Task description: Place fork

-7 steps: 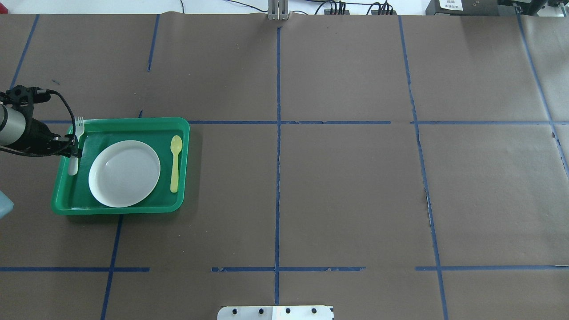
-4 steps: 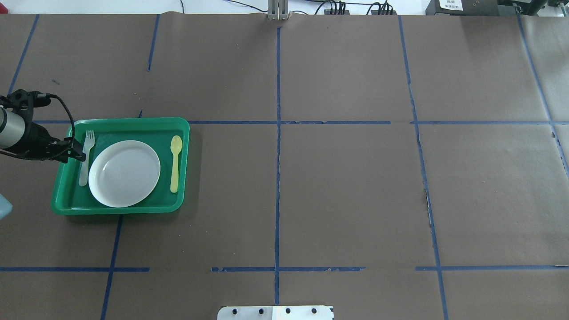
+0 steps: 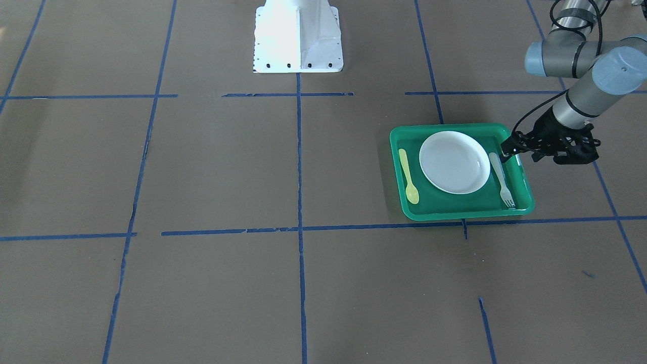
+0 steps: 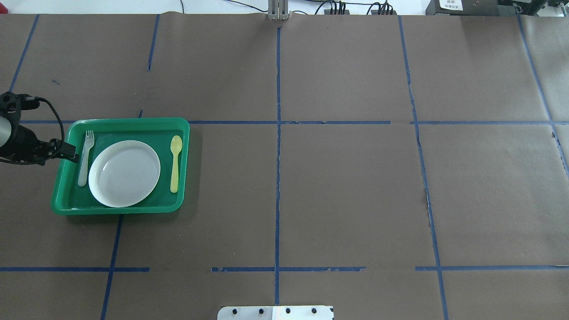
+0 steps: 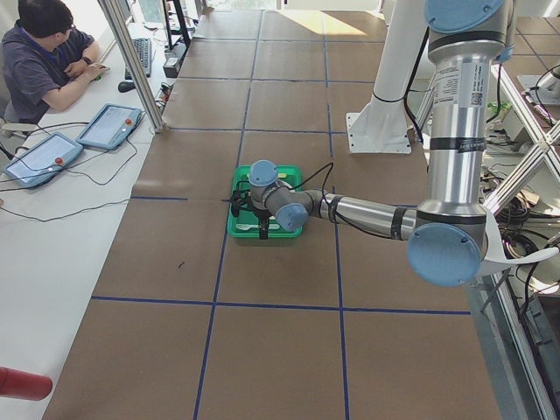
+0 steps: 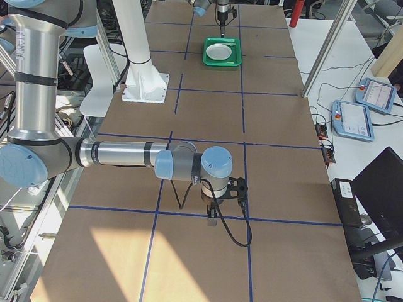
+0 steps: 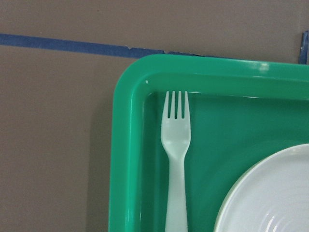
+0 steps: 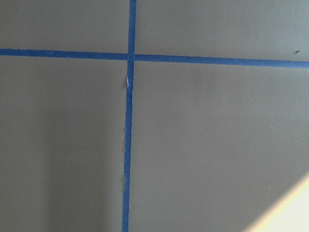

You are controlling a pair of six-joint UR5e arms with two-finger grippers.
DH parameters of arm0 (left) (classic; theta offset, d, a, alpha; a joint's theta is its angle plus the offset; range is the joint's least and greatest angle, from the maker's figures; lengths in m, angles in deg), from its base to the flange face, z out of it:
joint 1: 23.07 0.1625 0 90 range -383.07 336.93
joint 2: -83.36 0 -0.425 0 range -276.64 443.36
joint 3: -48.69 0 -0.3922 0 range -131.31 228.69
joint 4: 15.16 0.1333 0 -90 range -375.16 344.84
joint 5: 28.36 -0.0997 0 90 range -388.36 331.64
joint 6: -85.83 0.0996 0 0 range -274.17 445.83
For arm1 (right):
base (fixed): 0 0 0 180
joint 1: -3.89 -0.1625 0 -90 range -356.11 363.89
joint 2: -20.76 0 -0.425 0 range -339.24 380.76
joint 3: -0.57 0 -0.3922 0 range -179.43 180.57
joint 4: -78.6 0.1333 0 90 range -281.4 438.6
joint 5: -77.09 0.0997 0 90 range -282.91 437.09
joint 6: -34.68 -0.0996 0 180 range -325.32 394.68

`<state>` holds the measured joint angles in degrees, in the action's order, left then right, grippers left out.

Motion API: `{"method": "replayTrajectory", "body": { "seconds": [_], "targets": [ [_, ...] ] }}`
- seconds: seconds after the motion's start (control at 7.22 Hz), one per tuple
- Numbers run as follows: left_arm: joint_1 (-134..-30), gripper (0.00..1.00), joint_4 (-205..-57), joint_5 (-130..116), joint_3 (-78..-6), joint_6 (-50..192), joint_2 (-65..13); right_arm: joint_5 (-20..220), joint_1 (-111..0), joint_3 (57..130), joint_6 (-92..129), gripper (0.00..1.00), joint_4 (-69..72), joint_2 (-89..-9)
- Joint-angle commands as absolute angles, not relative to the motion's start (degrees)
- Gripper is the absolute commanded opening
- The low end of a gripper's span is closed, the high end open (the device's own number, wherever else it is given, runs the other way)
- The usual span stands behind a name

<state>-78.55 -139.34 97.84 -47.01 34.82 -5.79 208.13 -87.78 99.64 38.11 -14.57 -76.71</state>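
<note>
The whitish plastic fork [image 4: 84,155] lies flat in the green tray [image 4: 133,120], left of the white plate [image 4: 124,173], tines pointing away from the robot. It also shows in the front view [image 3: 501,179] and the left wrist view [image 7: 176,159]. My left gripper [image 4: 73,156] is over the tray's left rim beside the fork's handle; it is open and holds nothing, also in the front view [image 3: 507,149]. My right gripper [image 6: 212,220] shows only in the right side view, low over bare table far from the tray; it holds nothing, but I cannot tell whether it is open or closed.
A yellow plastic spoon [image 4: 175,164] lies in the tray, right of the plate. The brown paper table carries blue tape lines. The robot's white base plate [image 4: 275,312] is at the near edge. An operator sits at a side desk with tablets.
The fork was held at the tray's left rim; now it lies in the tray beside the plate. My left gripper let it go and drew back to the left.
</note>
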Motion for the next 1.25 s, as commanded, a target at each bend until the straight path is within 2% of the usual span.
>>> {"method": "replayTrajectory", "body": {
  "seconds": [0.0, 0.69, 1.11],
  "targets": [
    [-86.23, 1.0, -136.64, 98.37, -47.11, 47.61, -3.32, 208.13, -87.78, 99.71, 38.11, 1.0, -14.57, -76.71],
    [-110.92, 1.0, -107.92, 99.43, -48.43, 84.38, -5.14, 208.13, -87.78, 99.63, 38.11, 1.0, -14.57, -76.71],
    [-113.07, 1.0, -107.79, 106.32, -47.82, 88.73, -2.61, 208.13, -87.78, 99.63, 38.11, 1.0, -14.57, -76.71]
  ]
}}
